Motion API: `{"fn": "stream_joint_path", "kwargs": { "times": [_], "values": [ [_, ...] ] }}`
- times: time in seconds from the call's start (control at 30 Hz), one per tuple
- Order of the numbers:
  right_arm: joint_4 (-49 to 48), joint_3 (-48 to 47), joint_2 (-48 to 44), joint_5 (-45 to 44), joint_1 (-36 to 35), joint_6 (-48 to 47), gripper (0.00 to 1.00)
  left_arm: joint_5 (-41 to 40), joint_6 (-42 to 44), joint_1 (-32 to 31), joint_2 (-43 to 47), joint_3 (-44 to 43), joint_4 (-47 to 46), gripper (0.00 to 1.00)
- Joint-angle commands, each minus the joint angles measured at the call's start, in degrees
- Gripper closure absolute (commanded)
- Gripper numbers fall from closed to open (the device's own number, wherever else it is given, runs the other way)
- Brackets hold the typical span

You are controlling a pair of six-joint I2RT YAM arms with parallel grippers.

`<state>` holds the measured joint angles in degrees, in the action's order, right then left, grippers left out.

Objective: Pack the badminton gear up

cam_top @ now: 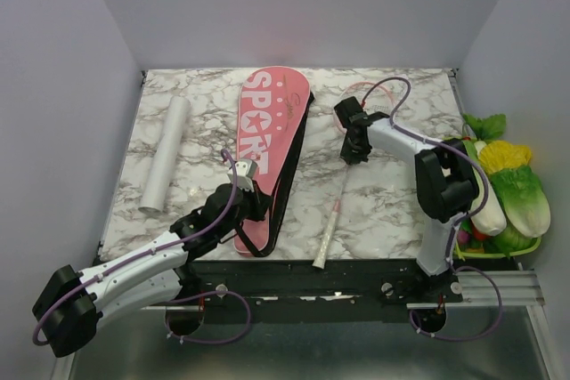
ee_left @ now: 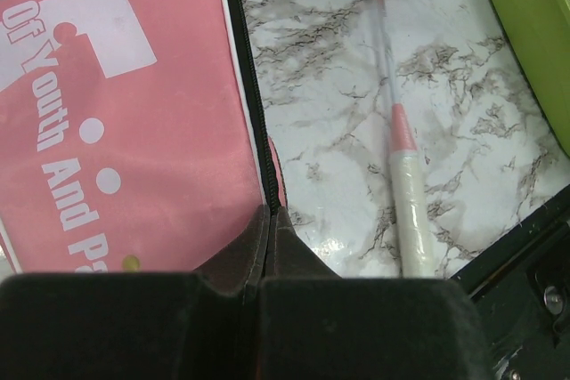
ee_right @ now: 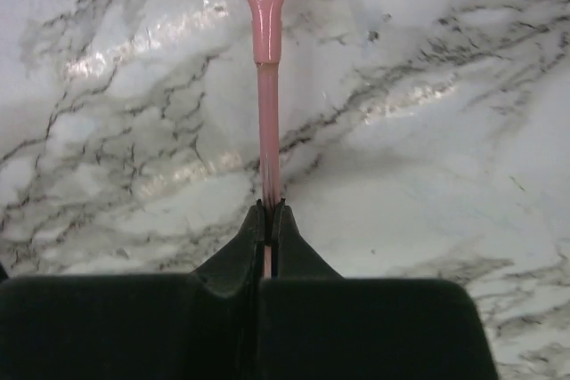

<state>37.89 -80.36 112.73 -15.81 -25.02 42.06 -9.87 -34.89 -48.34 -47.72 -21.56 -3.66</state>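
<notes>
The pink racket bag [cam_top: 272,126] with white "SPORT" lettering lies lengthwise mid-table; its black zipper edge [ee_left: 252,95] runs down the right side. My left gripper [cam_top: 254,200] is shut on that zipper edge near the bag's near end, seen in the left wrist view [ee_left: 270,212]. A slim pink-white racket [cam_top: 337,206] lies right of the bag, handle [ee_left: 411,211] toward me. My right gripper [cam_top: 354,150] is shut on its pink shaft [ee_right: 267,122] just below the head's T-joint. A white tube [cam_top: 166,153] lies at the left.
A green tray of toy vegetables [cam_top: 503,189] sits off the table's right edge. White walls close in the table on three sides. The black table rail [cam_top: 321,273] runs along the near edge.
</notes>
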Motion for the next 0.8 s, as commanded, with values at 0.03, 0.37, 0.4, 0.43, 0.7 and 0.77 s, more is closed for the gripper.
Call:
{"fn": "stream_joint_path", "kwargs": {
  "times": [0.03, 0.37, 0.4, 0.43, 0.7, 0.77],
  "values": [
    [1.1, 6.8, -12.6, -0.5, -0.6, -7.9, 0.99, 1.2, 1.0, 0.4, 0.4, -2.5, -0.4, 1.00],
    [5.6, 21.0, -30.6, 6.0, -5.7, -14.8, 0.99, 0.0, 0.5, 0.5, 0.4, -5.3, 1.4, 1.00],
    [6.0, 21.8, -32.8, 7.0, -6.2, -15.1, 0.99, -0.2, 0.4, 0.5, 0.3, -5.8, 1.4, 1.00],
    [6.1, 23.4, -33.7, 8.0, -7.1, -15.6, 0.99, -0.3, 0.4, 0.5, 0.0, -6.0, 1.4, 1.00],
    [7.3, 26.9, -37.8, 15.5, -10.9, -17.4, 0.99, -1.1, -0.6, 0.5, -1.1, -7.9, 0.9, 1.00],
    [6.7, 26.9, -37.2, 17.7, -12.2, -17.0, 0.99, -1.2, -0.8, 0.5, -1.3, -8.0, 0.8, 1.00]
  ]
}}
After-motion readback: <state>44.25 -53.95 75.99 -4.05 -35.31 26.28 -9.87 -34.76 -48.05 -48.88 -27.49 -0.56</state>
